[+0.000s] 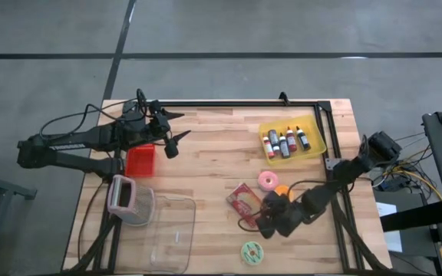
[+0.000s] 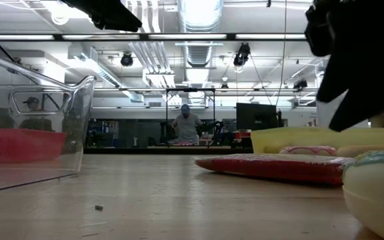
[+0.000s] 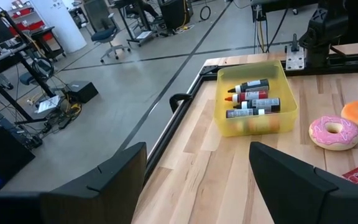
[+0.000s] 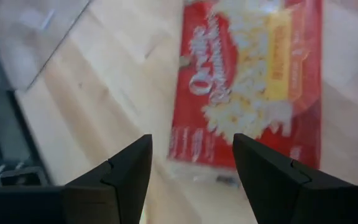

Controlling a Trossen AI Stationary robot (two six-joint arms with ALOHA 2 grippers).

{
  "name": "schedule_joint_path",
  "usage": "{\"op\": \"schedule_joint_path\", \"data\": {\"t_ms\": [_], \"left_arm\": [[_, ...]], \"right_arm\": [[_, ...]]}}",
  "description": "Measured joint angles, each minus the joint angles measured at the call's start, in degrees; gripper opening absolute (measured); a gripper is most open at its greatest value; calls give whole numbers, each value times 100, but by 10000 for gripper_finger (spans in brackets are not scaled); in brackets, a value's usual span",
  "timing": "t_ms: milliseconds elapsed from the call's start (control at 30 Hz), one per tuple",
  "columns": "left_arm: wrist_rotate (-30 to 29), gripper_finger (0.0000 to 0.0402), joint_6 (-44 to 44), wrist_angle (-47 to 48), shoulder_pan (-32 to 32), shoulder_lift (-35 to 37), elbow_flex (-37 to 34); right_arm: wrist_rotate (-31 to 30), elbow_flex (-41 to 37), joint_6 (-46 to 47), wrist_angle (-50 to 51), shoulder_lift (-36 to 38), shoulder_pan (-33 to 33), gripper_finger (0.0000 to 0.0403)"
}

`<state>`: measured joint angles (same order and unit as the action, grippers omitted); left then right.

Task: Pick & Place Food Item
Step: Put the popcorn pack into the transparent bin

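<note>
popcorn packet (image 1: 242, 198), red and flat, lies on the wooden tabletop (image 1: 213, 146) near the front middle, one corner toward the clear plastic container (image 1: 169, 230). the right gripper (image 1: 266, 224) hangs just past the packet's front end, and in the right wrist view its two dark fingers (image 4: 123, 171) stand parted with bare wood and the packet's near edge (image 4: 247, 93) between them; they hold nothing. just beside the packet on its far side sit a pink frosted donut (image 1: 268, 181) and an orange donut (image 1: 282, 190), touching or nearly so. a green-frosted donut (image 1: 252, 251) lies alone near the front edge, apart from the packet. toward the back right, a yellow tray (image 1: 318, 141) holds several small sauce bottles (image 1: 285, 142) laid side by side. on the left side of the tabletop a red bin (image 1: 140, 160) sits under the left arm, with a pink-rimmed grey item (image 1: 126, 198) in front of it, next to the clear container. the left gripper (image 1: 176, 127) hovers above the back left of the tabletop, its fingers (image 3: 303, 183) spread wide and empty. in the low view a person (image 2: 186, 125) stands far off in the room.
</note>
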<state>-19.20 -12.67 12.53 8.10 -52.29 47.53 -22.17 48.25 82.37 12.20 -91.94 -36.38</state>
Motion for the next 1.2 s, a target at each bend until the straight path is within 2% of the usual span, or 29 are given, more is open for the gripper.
{"op": "schedule_joint_path", "data": {"t_ms": [267,600,1200], "left_arm": [[0,289,0,0,0,1,0],[2,289,1,0,1,0,0],[15,289,0,0,0,0,0]], "right_arm": [[33,-1,219,-42,-440,-1,218],[663,8,835,-72,-730,5,217],[1025,11,1062,-45,-746,65,176]]}}
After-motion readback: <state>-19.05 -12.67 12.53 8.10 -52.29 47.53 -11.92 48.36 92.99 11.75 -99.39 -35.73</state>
